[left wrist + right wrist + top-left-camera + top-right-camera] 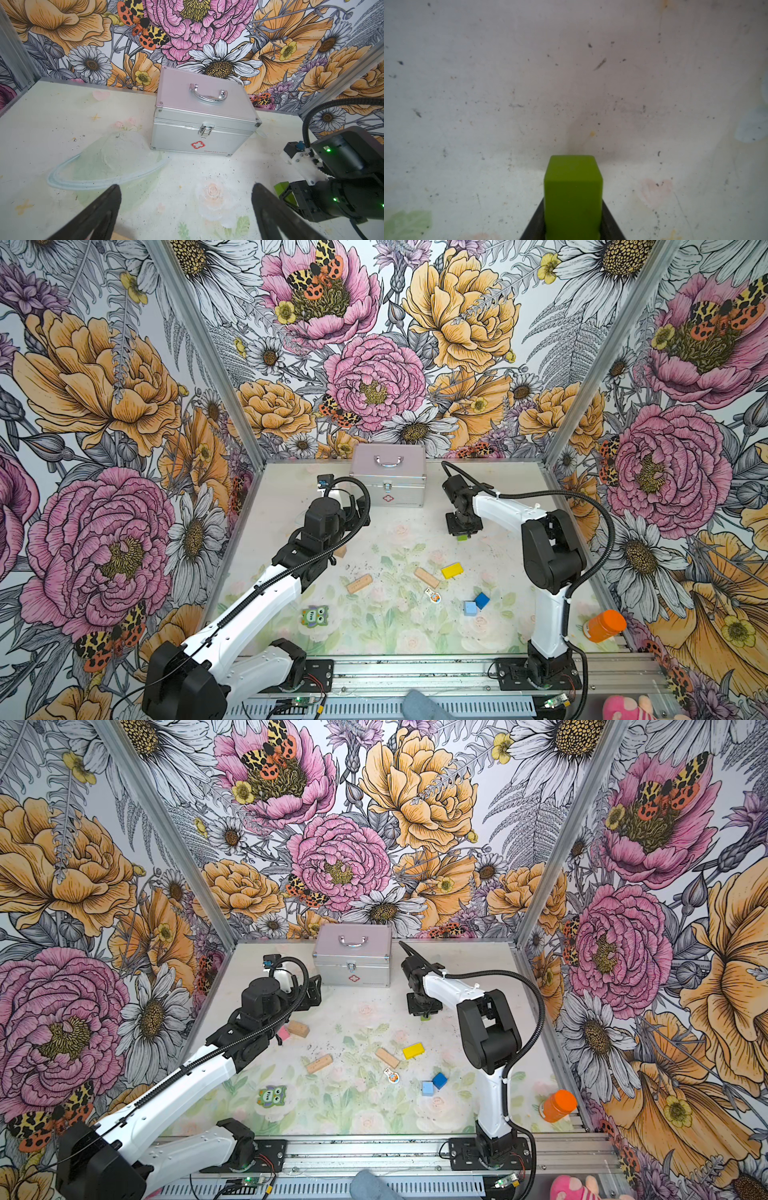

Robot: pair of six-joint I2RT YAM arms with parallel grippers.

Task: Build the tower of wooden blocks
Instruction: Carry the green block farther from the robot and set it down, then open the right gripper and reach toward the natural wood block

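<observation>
- While the right arm has a block way out back, the near end of the table (415, 641) only has a green owl figure piece (315, 616) on the left and an orange bottle (604, 626) lying at the right edge.
- A bit further in, right of middle, a light blue cube (470, 608) and a dark blue cube (482, 600) sit just beside each other. A small cartoon figure piece (433, 596) lies flat near them on the left.
- Mid-table there are two tan bricks lying flat, one left of centre (359, 584) and one right of centre (427, 577), with a yellow block (452, 570) just beside the right-hand one.
- Over on the left, a pink block (283, 1033) and another tan block (298, 1028) sit right next to each other, tucked against the left arm. A top view mostly hides them.
- Past all that, right of centre, the right gripper (463, 527) points straight down with its fingers pinching a green block (573, 195) held on end. It's very close to the table, but I can't tell if it's actually touching.
- About level with it on the left, the left gripper (186, 187) hangs over bare table with its fingers spread wide and nothing between them.
- Farthest back, a closed silver case (388, 483) stands against the far wall, between the two grippers.
</observation>
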